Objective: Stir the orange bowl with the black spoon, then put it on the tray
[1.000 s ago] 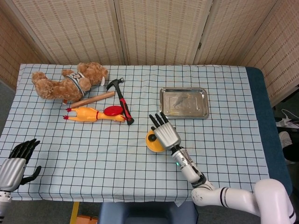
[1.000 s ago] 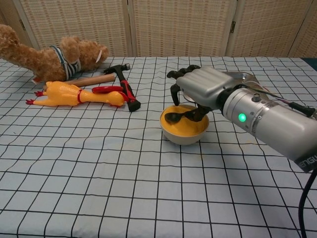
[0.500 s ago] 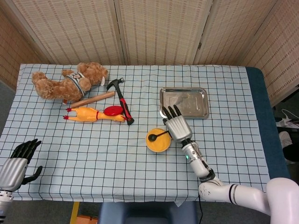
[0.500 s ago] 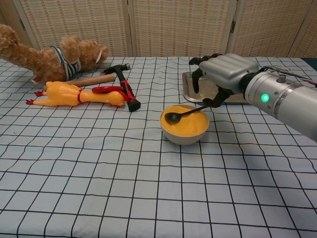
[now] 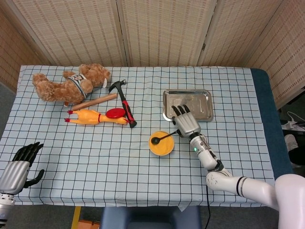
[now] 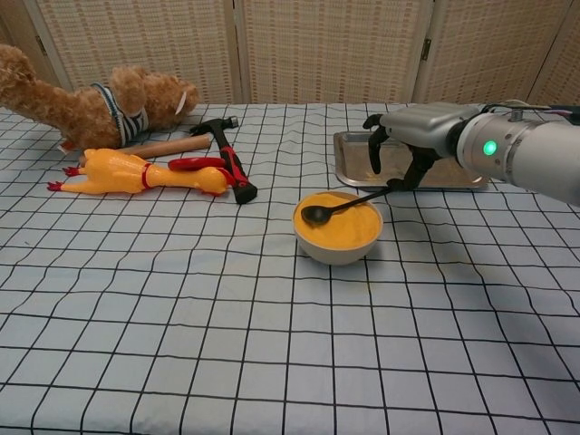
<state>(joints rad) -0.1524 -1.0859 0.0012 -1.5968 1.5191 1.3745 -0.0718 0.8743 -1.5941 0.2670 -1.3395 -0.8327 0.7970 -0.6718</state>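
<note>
Black spoon: lying with its ladle end inside the orange bowl and its handle rising over the rim toward the tray. The far end of the handle is pinched by the right hand, whose remaining fingers hang curled downward. In the head view the same right hand is seen between bowl and tray, partly over the tray's near edge.

Orange bowl: upright on the checked table, just in front of the tray; nothing distinct from its orange interior can be made out inside.

Tray: metal, rectangular, behind the bowl; nothing can be made out lying in it.

Left hand: held still above the near left corner of the table, fingers apart, nothing held.

Step in hand, as judged: the spoon stays in the bowl while the right hand draws back along its handle toward the tray. The ladle end should be lifted clear of the rim before being carried back, so that the bowl is not dragged or tipped; the pinch is at the handle tip, so the spoon may swing and should be lowered flat inside the tray walls before release.

Also on the table: teddy bear, rubber chicken, hammer.

Writing: none legible; a green light shows on the right wrist.
</note>
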